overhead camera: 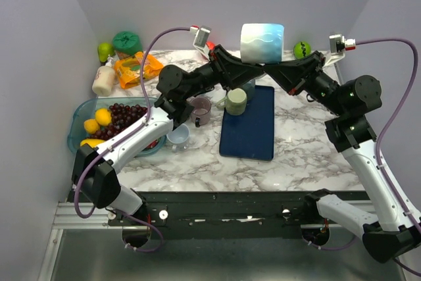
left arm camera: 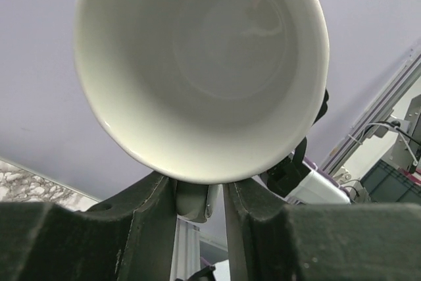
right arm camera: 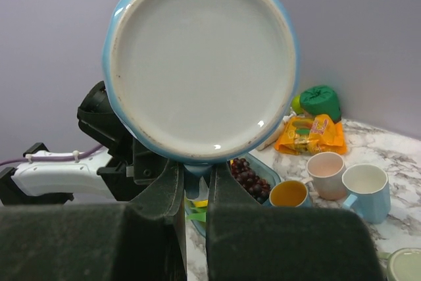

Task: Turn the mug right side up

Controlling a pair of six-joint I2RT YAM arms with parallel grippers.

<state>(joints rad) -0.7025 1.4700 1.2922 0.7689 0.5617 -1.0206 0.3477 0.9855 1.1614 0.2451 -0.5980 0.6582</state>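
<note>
The mug (overhead camera: 262,43), glazed blue and white, is held in the air above the back of the table, lying on its side. Its white inside (left arm camera: 204,64) faces the left wrist camera and its flat base (right arm camera: 200,64) faces the right wrist camera. My left gripper (overhead camera: 246,64) is closing on the mug's handle (left arm camera: 193,201) from the left. My right gripper (overhead camera: 277,65) is shut on the same handle (right arm camera: 197,177) from the right. Both sets of fingers meet under the mug.
A dark blue mat (overhead camera: 253,129) holds a green mug (overhead camera: 235,101). A pink mug (overhead camera: 200,110) and a light blue mug (overhead camera: 177,136) stand left of it. A fruit bin (overhead camera: 77,118) is on the left; an orange packet (overhead camera: 135,69), a bottle (overhead camera: 104,78) and a green ball (overhead camera: 302,49) are at the back.
</note>
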